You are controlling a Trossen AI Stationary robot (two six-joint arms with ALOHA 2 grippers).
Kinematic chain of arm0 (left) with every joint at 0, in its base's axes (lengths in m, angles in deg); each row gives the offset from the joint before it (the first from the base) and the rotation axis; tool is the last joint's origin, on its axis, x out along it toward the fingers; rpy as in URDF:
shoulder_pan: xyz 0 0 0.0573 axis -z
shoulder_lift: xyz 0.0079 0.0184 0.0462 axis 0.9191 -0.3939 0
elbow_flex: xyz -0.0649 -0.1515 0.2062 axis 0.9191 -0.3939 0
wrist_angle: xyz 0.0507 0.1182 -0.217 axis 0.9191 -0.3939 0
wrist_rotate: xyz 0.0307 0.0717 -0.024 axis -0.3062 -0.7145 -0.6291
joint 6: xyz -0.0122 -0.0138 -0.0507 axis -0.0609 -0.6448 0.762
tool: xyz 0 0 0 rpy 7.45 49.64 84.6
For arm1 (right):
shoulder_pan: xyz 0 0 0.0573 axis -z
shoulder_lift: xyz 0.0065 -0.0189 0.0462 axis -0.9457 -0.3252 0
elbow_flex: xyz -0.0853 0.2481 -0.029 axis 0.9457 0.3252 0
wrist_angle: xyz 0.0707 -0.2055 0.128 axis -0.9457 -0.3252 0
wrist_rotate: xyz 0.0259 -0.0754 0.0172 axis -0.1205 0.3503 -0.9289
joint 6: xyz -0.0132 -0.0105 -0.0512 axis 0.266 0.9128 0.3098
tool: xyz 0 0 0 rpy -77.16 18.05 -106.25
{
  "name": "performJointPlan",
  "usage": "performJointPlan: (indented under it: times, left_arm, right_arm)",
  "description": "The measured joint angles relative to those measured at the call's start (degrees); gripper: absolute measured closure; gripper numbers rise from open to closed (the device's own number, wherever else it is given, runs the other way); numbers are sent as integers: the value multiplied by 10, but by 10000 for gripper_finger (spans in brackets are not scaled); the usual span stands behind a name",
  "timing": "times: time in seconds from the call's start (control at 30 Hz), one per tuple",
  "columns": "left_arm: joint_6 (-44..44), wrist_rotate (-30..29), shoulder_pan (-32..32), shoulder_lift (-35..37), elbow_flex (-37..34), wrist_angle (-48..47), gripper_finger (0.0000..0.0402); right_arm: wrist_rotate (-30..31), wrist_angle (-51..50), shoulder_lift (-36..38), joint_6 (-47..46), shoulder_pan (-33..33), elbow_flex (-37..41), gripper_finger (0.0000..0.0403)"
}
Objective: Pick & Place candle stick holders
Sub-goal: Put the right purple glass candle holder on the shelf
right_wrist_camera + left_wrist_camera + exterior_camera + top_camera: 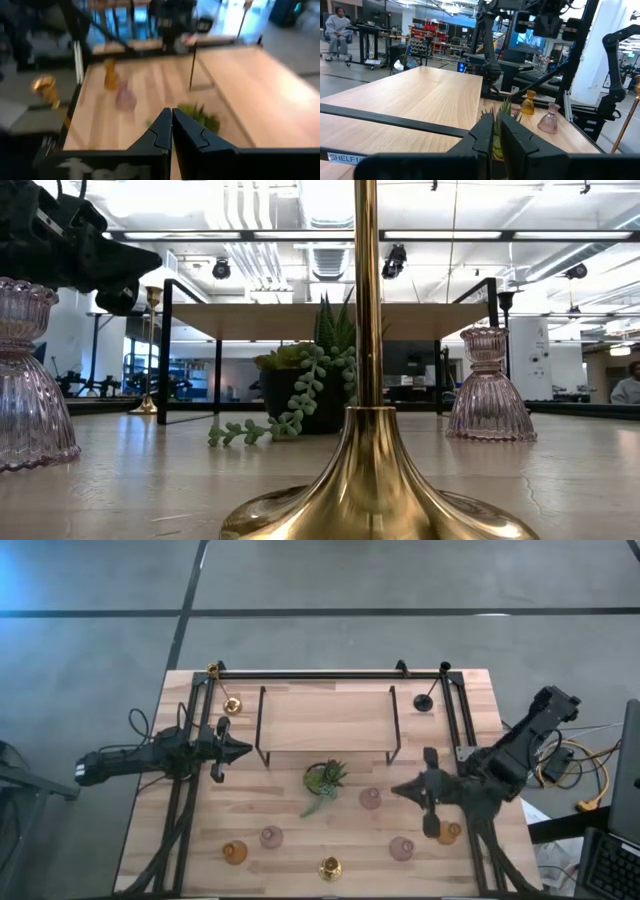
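Ribbed pink glass holder, flared brass base

Brass holder stem top and base cut off in low view.

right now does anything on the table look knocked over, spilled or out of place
Nothing stands out. The pink holders, amber holders and slim brass holder all appear upright on the table, none tipped or broken. Only the potted plant trails a stem onto the wood, which looks like its natural shape.
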Motion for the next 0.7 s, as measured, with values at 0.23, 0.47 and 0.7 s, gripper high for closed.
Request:
performJointPlan:
  times: [0.23, 0.47, 0.7]
  left_arm:
    - [0, 0, 0, 0, 0, 0, 367]
    - [0, 0, 0, 0, 0, 0, 367]
    - [0, 0, 0, 0, 0, 0, 367]
  right_arm:
    - [-19, -290, -83, -290, -64, -109, 394]
    - [-141, -398, -151, -480, -66, -150, 394]
    - [-246, -393, -185, -580, -63, -153, 394]
